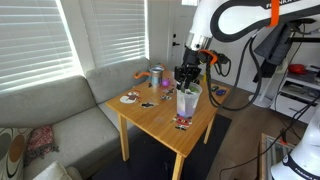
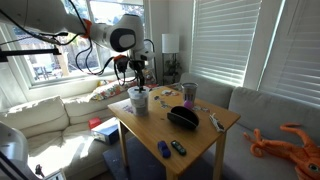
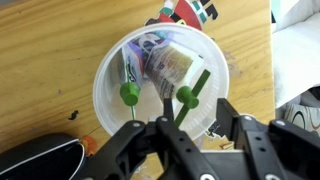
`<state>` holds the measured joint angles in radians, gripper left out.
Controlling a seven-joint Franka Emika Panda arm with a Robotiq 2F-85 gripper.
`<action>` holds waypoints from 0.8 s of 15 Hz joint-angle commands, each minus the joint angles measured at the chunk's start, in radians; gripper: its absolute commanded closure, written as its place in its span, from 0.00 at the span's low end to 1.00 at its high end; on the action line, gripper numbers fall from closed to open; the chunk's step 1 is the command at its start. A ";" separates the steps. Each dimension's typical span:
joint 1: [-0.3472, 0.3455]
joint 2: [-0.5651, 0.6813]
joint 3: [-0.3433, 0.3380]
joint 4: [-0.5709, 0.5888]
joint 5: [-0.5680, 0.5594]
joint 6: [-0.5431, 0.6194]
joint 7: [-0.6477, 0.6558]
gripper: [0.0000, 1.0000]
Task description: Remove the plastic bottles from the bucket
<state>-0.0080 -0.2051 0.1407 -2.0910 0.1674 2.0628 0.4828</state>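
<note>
By one edge of the wooden table (image 1: 150, 112), approx midway between two corners, your bucket (image 1: 187, 101) stands upright. Your gripper (image 1: 186, 76) hangs right over it, w/ the arm coming down from above. In the wrist view both bottles are inside the bucket, leaning side by side. The green-yellow bottle (image 3: 133, 66) is on the left of that view and the beige-labelled bottle (image 3: 172, 64) is right beside it. Your jaws are apart. The black fingertips (image 3: 130, 93) show at the edge of the rim, w/ a green piece in the bucket roughly between them. You can't tell how deep they sit, or if either pad touches a bottle. Elsewhere on the top, a grey can (image 1: 157, 76) w/ orange stands toward the far corner, well apart from the bucket. A black pouch-like thing (image 2: 182, 117) lies near the middle, and a few small bits (image 2: 170, 149) lie near the front edge.
</note>
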 commanded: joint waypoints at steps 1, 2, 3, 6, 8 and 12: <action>0.016 0.029 -0.010 0.004 0.002 0.049 0.021 0.19; 0.017 0.034 -0.011 0.003 0.002 0.057 0.021 0.24; 0.018 0.039 -0.011 0.002 0.003 0.063 0.021 0.29; 0.020 0.043 -0.012 0.002 0.003 0.083 0.020 0.58; 0.020 0.040 -0.013 0.001 0.005 0.088 0.022 0.72; 0.022 0.035 -0.014 0.002 0.011 0.087 0.020 0.47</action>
<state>-0.0033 -0.1766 0.1407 -2.0902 0.1674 2.1380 0.4828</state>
